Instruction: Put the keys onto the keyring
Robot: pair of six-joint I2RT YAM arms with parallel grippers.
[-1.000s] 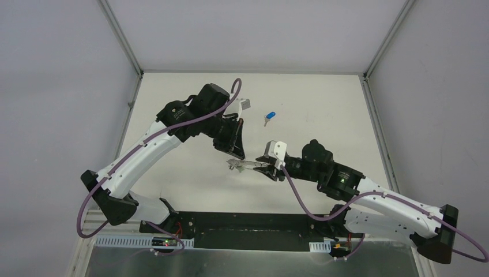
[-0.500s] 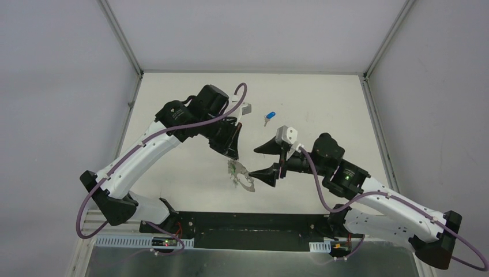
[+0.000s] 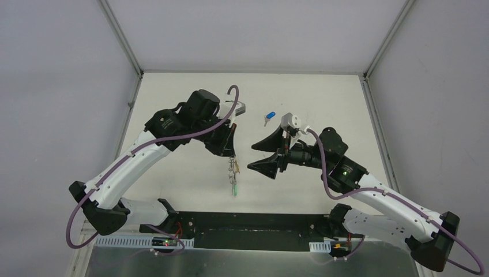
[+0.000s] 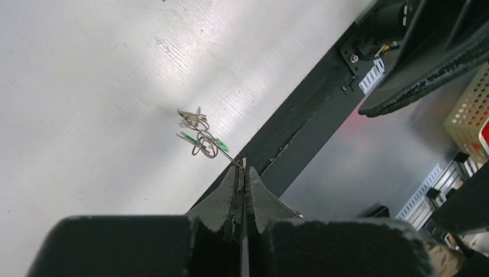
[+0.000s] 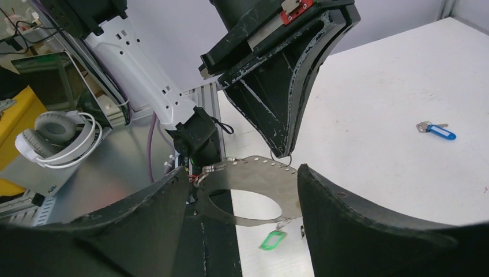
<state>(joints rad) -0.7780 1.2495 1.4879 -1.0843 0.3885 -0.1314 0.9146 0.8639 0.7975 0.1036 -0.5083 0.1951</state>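
Right claw (image 3: 251,158) has released and opened; left claw (image 3: 232,154), closed, holds keyring (image 3: 233,171) aloft. Blue key (image 3: 269,117) remains unthreaded.

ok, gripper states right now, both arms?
Left gripper: closed, pinching the keyring, which hangs from it.
Right gripper: open, holding nothing.

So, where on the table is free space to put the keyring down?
Bare table lies right of the blue key, up to the far right corner. The middle is crowded: the left tool, shut on the hanging keyring, faces the open right tool there.
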